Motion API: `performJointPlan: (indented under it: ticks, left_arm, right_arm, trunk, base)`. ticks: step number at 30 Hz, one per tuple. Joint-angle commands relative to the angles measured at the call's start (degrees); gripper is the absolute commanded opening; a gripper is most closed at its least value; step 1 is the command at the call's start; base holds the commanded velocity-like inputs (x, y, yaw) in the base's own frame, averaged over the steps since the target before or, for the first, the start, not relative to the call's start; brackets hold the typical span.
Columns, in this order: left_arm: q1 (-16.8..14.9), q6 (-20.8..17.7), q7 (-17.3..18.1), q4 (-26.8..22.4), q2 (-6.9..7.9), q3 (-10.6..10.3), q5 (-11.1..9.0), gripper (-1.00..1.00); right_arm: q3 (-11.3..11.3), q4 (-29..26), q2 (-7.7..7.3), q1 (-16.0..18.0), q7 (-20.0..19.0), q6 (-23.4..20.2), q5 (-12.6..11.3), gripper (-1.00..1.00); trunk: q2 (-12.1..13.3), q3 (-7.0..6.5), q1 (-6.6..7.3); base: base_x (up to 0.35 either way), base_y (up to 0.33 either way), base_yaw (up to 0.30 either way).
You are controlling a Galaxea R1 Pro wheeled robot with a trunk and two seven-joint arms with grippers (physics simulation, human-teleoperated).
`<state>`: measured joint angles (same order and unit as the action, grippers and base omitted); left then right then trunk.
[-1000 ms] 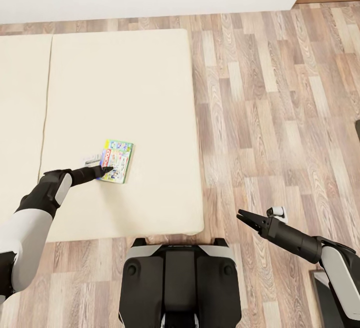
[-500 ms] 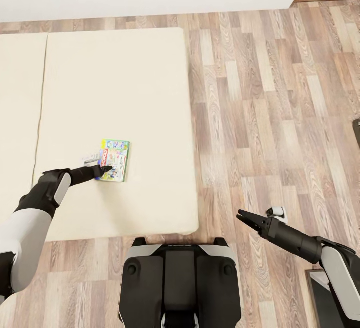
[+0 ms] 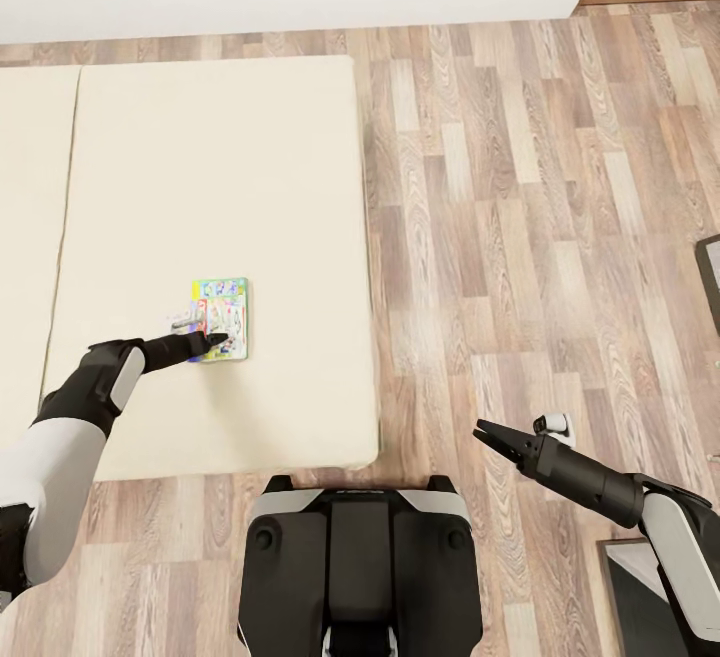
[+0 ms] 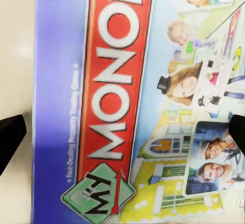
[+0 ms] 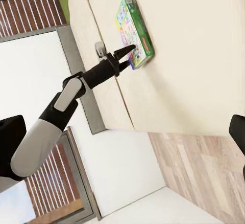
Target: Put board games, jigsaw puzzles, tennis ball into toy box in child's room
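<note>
On the beige mattress of the bed (image 3: 220,187), a board game (image 3: 222,319) lies flat, its red band with white lettering and green corner badge filling the left wrist view (image 4: 132,106), with the left gripper (image 3: 212,341) reaching over its near edge. Seen from the right wrist camera, that gripper (image 5: 126,52) has its two dark fingers parted in a narrow fork at the box's (image 5: 135,32) end, one tip over the lid and one just off it; whether they touch the box cannot be told, and nothing is lifted. At the edges of the left wrist view the dark fingertips (image 4: 10,137) stand well apart on either side of the printed lid. Over the wood-plank floor (image 3: 540,237) beside the bed, the right gripper (image 3: 492,436) hangs with its fingers spread and empty, well apart from the game; the robot's dark base (image 3: 360,567) sits at the foot of the mattress
</note>
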<state>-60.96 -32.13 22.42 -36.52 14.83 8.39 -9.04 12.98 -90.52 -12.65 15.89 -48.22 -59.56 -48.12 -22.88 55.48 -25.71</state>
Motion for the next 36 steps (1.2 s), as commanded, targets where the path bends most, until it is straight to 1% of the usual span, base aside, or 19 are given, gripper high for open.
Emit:
performJointPlan:
  ticks: [1,8,14,23,30,36]
  left_arm:
    - [0.0,-0.2,0.0,0.1,-0.07,0.2,0.9,1.0]
    - [0.0,-0.1,0.0,0.1,-0.07,0.2,0.9,1.0]
    - [0.0,-0.1,0.0,0.1,-0.07,0.2,0.9,1.0]
    - [0.0,-0.1,0.0,0.1,-0.14,0.2,1.0,1.0]
    - [0.0,0.0,-0.1,0.1,-0.15,0.2,1.0,1.0]
    - [0.0,0.0,-0.1,0.1,-0.15,0.2,1.0,1.0]
  right_arm:
    - [0.0,0.0,0.0,0.0,-0.3,-0.2,0.2,1.0]
    - [0.1,0.0,0.0,0.0,-0.3,-0.2,0.2,1.0]
    - [0.1,0.0,0.0,0.0,-0.3,-0.2,0.2,1.0]
    - [0.0,0.0,0.0,0.0,-0.3,-0.2,0.2,1.0]
    - [0.0,0.0,0.0,0.0,-0.3,-0.2,0.2,1.0]
    - [0.0,0.0,0.0,0.0,-0.3,-0.2,0.2,1.0]
  trunk:
    - [0.0,0.06,-0.08]
    - [0.0,0.06,-0.08]
    - [0.0,0.06,-0.08]
    - [0.0,0.06,-0.08]
    - [0.0,0.06,-0.08]
    - [0.0,0.06,-0.08]
  base:
    - [0.0,-0.017,0.0]
    - [0.0,-0.025,0.0]
    - [0.0,-0.227,0.0]
    - [0.0,-0.093,0.0]
    - [0.0,-0.208,0.0]
    - [0.0,-0.087,0.0]
